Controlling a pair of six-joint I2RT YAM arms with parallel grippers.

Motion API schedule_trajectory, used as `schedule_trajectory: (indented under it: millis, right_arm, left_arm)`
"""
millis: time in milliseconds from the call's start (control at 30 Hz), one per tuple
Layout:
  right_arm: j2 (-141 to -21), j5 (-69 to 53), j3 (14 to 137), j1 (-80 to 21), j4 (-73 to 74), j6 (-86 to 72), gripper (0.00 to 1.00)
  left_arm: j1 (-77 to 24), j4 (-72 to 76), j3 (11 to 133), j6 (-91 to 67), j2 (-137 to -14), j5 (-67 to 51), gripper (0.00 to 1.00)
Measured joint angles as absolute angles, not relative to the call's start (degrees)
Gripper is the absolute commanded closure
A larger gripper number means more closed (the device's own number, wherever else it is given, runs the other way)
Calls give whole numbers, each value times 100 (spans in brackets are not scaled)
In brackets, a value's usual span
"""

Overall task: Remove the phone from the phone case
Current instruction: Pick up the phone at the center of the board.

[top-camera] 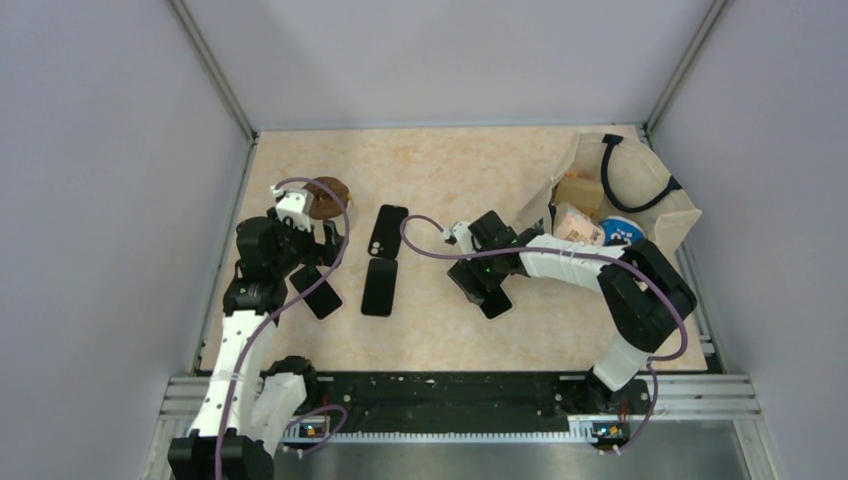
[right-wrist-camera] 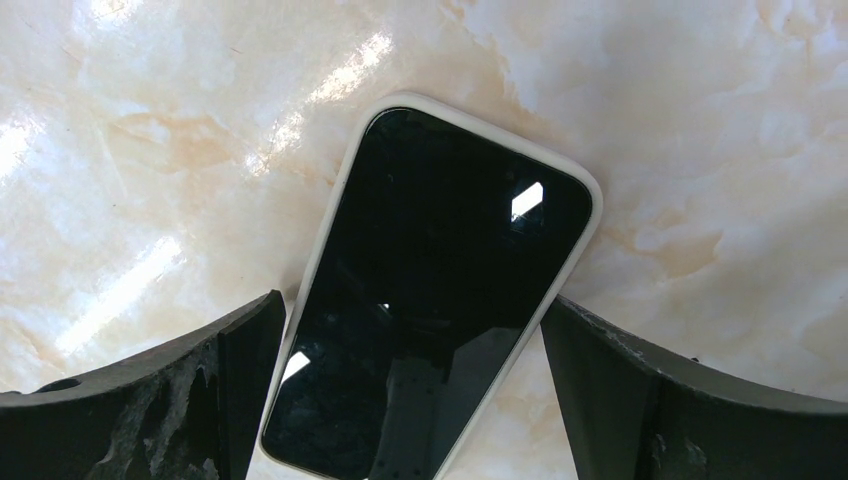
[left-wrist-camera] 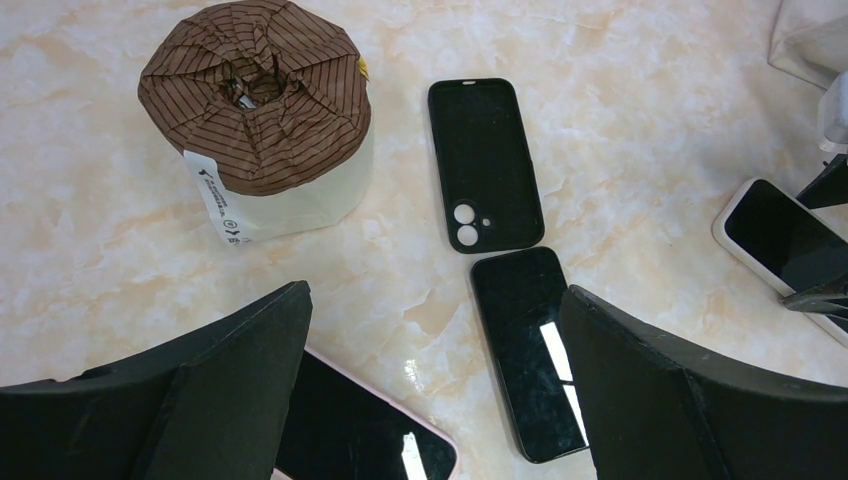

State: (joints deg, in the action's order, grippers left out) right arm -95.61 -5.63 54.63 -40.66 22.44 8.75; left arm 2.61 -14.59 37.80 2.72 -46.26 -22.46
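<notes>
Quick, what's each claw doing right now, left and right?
Left claw: open, holding nothing.
Right claw: open, either side of the white-cased phone, not gripping it.

Both arms look alike from here: the left arm (top-camera: 243,335) and right arm (top-camera: 565,262) have white links between chunky black joints. I see a purple cable (top-camera: 228,390) running along the left one and another (top-camera: 425,254) looping off the right. The left fingers (left-wrist-camera: 210,400) are smooth matte black wedges. The right fingers (right-wrist-camera: 200,400) are black too, with grey scuffs and chipped edges.
</notes>
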Motion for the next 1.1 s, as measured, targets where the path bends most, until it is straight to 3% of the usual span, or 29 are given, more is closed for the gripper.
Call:
schedule_trajectory:
  millis: [1100]
  right_arm:
    - [-9435, -322, 5253, -4115, 2102, 937, 1]
  left_arm:
    - [392, -1459, 3769, 263, -4626, -2333, 1]
